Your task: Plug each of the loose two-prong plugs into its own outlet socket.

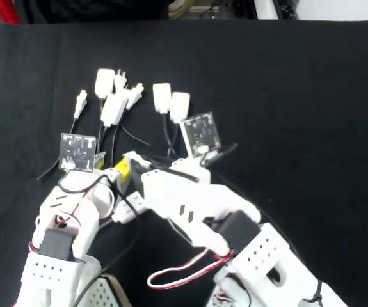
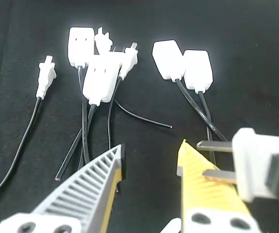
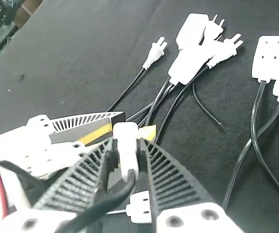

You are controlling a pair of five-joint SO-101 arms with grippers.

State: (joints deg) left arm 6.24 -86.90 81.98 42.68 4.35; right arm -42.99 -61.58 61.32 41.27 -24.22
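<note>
Right gripper clenches a white plug at lower centre; I see the left gripper part open beside it, black table stretching right.

- The high view looks down from above and behind both arms, taking in the table as far as its far edge.
- The left wrist view sits close behind the left gripper, low over the table, facing far.
- The right wrist view sits close behind the right gripper, facing far and left.
- All three views share the loose plugs; both wrist views share the held plug.
</note>
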